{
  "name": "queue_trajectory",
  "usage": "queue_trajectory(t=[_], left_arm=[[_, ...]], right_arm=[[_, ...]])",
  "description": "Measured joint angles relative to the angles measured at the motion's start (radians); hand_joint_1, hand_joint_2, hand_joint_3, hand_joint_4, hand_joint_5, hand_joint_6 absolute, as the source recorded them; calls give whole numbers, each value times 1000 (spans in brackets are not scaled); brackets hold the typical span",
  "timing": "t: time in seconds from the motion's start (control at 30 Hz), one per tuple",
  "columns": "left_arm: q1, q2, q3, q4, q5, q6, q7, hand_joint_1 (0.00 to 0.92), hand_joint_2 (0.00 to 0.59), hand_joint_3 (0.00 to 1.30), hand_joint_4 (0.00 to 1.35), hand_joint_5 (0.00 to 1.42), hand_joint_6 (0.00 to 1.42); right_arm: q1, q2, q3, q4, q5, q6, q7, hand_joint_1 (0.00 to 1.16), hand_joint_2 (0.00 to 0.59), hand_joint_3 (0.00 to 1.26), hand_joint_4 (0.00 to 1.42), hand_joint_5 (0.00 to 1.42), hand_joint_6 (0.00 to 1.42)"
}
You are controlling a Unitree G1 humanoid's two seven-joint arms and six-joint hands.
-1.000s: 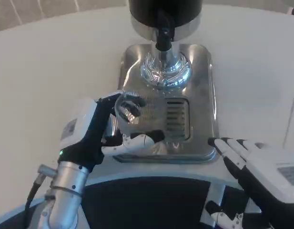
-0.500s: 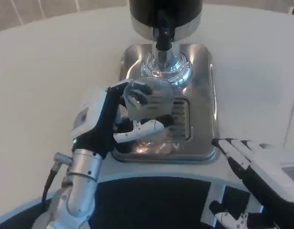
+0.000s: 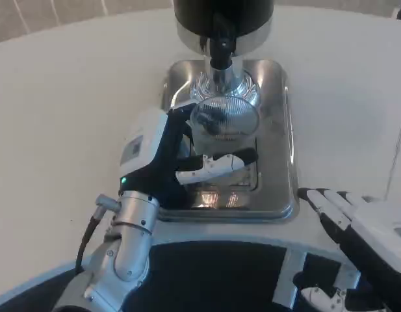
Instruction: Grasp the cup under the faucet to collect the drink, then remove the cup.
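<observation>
- Head view: left hand (image 3: 177,162) wrapped around the clear cup (image 3: 224,127), white thumb across the cup's near side; far fingers hidden behind the glass.
- Cup upright over the steel drip tray (image 3: 281,130), just at 6 o'clock of the black faucet (image 3: 219,47); rim hard to separate from the chrome base (image 3: 242,88) behind it; contents impossible to judge.
- Dispenser body (image 3: 223,16) cut off at 12 o'clock.
- Tray grille mostly covered by hand and cup.
- Right hand (image 3: 356,224) at 4 o'clock above the white bench (image 3: 64,97), fingers stretched flat, holding nothing, partly cropped by the frame edge.
</observation>
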Motion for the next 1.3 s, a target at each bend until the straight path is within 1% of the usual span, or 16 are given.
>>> queue_trajectory(t=[0.1, 0.17, 0.27, 0.4, 0.5, 0.6, 0.83, 1.03, 1.3], left_arm=[[-5, 0, -10, 0, 15, 19, 24, 367, 45, 647, 598, 821, 795], [-6, 0, -11, -1, 18, 37, 40, 336, 51, 613, 528, 723, 702], [-7, 4, -11, -2, 17, 54, 50, 305, 52, 528, 430, 604, 571], [-6, 10, -14, -2, 18, 69, 50, 281, 48, 438, 339, 520, 501], [-5, 16, -15, -7, 17, 75, 50, 243, 38, 326, 222, 397, 398], [-2, 23, -19, -18, 17, 79, 46, 227, 35, 282, 166, 336, 342], [11, 31, -28, -99, 24, 88, 46, 201, 26, 187, 96, 265, 283], [27, 43, -30, -169, 40, 103, 45, 185, 24, 168, 81, 249, 275], [71, 51, -28, -243, 51, 135, 25, 173, 25, 142, 70, 247, 265]], right_arm=[[2, 7, -2, 0, 0, -1, 2, 450, 419, 0, 0, 0, 1], [3, 11, -3, 0, 0, -1, 4, 448, 420, 0, 0, 0, 1], [3, 16, -2, 0, 0, -2, 7, 447, 420, 0, 0, 0, 1], [3, 24, 0, 0, 0, -3, 8, 445, 420, 0, 0, 0, 1], [3, 27, 2, 0, 0, -9, 9, 444, 420, 0, 0, 0, 1], [3, 28, 4, 0, 0, -13, 9, 447, 416, 0, 0, 0, 1], [9, 35, 2, 0, 3, -27, 9, 452, 412, 3, 0, 0, 1], [17, 41, -8, 0, 15, -36, 8, 455, 411, 4, 0, 0, 1], [26, 52, -42, 0, 48, -63, 5, 456, 411, 4, 0, 0, 1]])
